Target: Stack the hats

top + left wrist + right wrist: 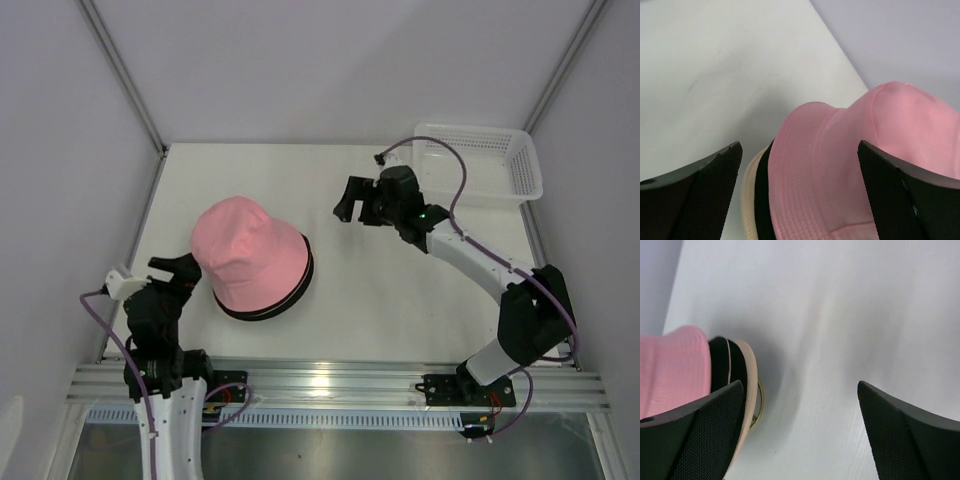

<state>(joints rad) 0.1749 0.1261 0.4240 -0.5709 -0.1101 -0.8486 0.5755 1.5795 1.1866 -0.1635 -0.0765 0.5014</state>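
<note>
The hats stand in one pile left of the table's middle, with the pink bucket hat (250, 255) on top. Black brims (296, 292) show under its edge. In the left wrist view the pink hat (865, 160) lies over a black brim (761, 200) and a tan brim (747, 200). My left gripper (178, 270) is open just left of the pile, its jaws (800, 145) apart and holding nothing. My right gripper (352, 205) is open to the pile's right, clear of it. Its view shows bare table between the jaws (800, 385), with pink (670, 365), black (722, 365) and tan (749, 375) edges at left.
A white lattice basket (520, 165) stands at the back right corner. A thin gold wire ring (759, 410) peeks out under the pile's tan brim. Grey walls close in the table on the left, back and right.
</note>
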